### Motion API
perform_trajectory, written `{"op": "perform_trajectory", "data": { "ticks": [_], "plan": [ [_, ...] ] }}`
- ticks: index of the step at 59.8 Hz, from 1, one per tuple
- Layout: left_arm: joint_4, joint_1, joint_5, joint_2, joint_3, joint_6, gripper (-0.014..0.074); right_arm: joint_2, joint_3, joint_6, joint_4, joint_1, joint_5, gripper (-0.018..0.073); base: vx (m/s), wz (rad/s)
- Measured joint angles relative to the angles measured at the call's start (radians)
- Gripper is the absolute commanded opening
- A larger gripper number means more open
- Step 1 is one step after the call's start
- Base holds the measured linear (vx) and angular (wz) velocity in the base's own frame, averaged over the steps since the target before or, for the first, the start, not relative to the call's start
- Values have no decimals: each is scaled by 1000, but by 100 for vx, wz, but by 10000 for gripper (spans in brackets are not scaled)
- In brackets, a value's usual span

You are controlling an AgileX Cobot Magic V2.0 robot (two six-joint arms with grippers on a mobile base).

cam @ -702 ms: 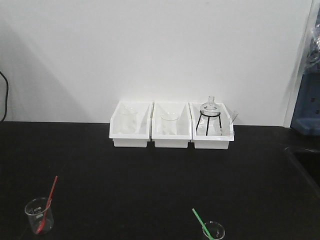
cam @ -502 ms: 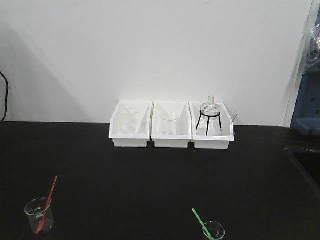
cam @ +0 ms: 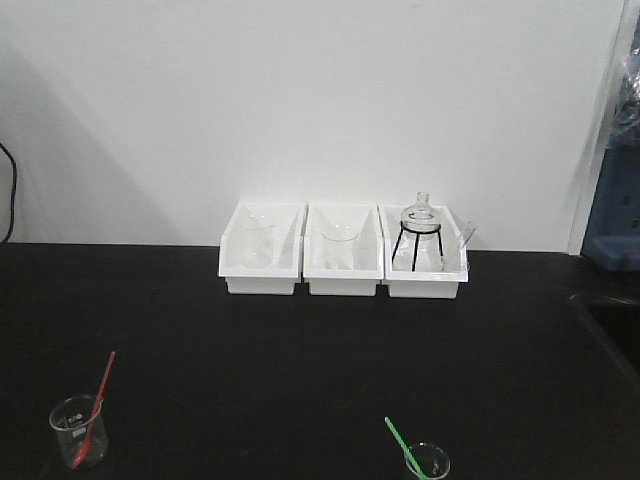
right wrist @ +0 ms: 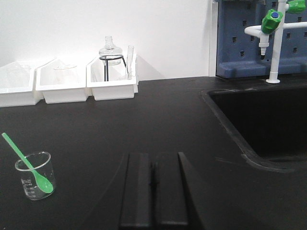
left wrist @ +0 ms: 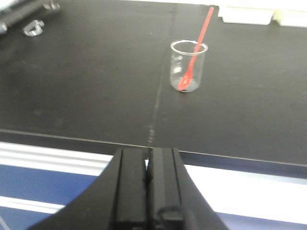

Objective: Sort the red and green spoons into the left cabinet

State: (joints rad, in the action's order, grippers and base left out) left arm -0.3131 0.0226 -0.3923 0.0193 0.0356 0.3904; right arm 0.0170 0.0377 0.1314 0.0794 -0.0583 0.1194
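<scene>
The red spoon [cam: 98, 400] leans in a small glass beaker [cam: 79, 432] at the front left of the black bench; the left wrist view has the red spoon [left wrist: 194, 52] ahead and to the right. The green spoon [cam: 399, 441] stands in another beaker [cam: 428, 462] at the front centre, and in the right wrist view the green spoon [right wrist: 26, 164] is far left. My left gripper [left wrist: 147, 158] is shut and empty, back over the bench's front edge. My right gripper [right wrist: 153, 165] is shut and empty, low over the bench. The left cabinet is out of view.
Three white bins [cam: 343, 262] sit in a row against the back wall, holding beakers and a flask on a black stand [cam: 419, 235]. A sink [right wrist: 268, 120] is sunk in the bench at the right, with a blue pegboard and tap [right wrist: 273, 38] behind it.
</scene>
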Motion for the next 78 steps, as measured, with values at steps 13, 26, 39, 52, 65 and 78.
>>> {"op": "perform_trajectory", "data": {
  "ticks": [13,26,39,52,65,78],
  "plan": [
    [-41,0,0,0,0,-1,-7,0,0,0,0,0,0,-7,0,0],
    [-44,0,0,0,0,-1,-7,0,0,0,0,0,0,-7,0,0],
    [-46,0,0,0,0,-1,-7,0,0,0,0,0,0,-7,0,0],
    [-47,0,0,0,0,-1,-7,0,0,0,0,0,0,-7,0,0],
    [-47,0,0,0,0,-1,-7,0,0,0,0,0,0,-7,0,0],
    [-47,0,1,0,0,-1,-7,0,0,0,0,0,0,-7,0,0]
  ]
}}
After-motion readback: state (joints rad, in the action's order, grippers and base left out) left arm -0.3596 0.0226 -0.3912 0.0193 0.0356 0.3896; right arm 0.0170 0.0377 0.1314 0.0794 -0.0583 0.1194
